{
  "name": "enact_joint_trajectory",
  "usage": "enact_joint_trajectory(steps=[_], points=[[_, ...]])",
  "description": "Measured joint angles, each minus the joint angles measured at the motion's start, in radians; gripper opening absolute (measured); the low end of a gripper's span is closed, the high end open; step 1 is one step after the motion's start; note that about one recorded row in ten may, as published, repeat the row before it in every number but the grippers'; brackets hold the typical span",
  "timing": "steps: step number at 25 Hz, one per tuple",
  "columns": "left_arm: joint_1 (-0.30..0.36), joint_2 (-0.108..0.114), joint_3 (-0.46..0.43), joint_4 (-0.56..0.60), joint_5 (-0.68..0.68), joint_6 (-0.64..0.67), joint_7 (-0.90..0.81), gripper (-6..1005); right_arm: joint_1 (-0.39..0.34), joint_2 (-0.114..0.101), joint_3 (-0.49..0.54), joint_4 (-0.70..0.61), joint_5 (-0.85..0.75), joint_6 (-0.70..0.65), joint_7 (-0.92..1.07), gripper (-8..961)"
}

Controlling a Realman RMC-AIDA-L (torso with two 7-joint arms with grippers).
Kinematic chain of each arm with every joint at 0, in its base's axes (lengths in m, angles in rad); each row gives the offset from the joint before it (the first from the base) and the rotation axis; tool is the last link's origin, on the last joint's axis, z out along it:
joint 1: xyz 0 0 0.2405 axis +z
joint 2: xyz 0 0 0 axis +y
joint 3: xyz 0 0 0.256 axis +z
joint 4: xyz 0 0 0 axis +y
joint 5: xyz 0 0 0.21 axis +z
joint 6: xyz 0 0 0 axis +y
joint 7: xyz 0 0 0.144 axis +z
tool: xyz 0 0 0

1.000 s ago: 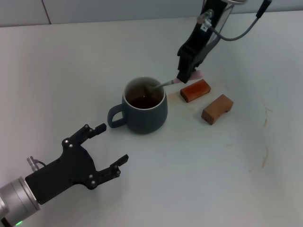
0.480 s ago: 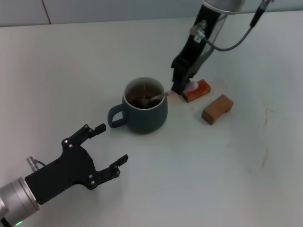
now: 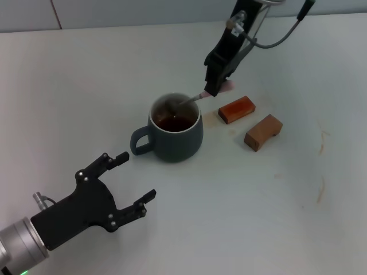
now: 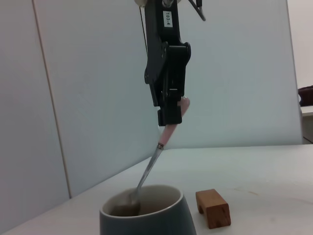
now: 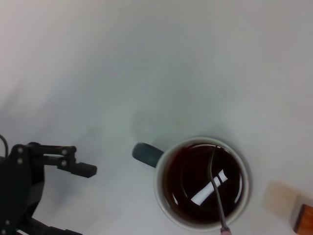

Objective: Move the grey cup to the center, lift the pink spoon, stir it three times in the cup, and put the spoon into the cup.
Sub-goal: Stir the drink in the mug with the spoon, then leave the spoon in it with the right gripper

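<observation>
Stirring looks under way: the right gripper (image 3: 212, 87) has swung back from the brown wooden blocks (image 3: 235, 109). It is clamped on the slim pink-handled metal spoon (image 3: 191, 99), which slants down from it, bowl dipped in the rounded slate-grey ceramic cup (image 3: 175, 136) mid-table. The left gripper (image 3: 117, 186) waits spread, empty, nearer the robot.

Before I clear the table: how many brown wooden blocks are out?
2. One wooden block lies just right of the grey cup, below the right gripper; the other block sits farther right and nearer the robot. None seem hidden.
</observation>
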Motion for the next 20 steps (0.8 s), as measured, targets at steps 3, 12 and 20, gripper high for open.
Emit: enact_joint_trajectory(steps=[3,12,20], points=[[0.0,0.0,0.004,0.0,0.0,0.0,0.0,852,-0.01,-0.008,0.001,0.0,0.0,-0.019,0.002,114],[0.001,0.001,0.007,0.003,0.0,0.0,-0.004,852,-0.009,0.024,-0.002,-0.015,0.001,-0.075,0.007,114],[0.0,0.002,0.007,0.0,0.0,0.0,-0.003,852,0.01,0.044,-0.003,-0.049,-0.004,-0.012,0.01,114]])
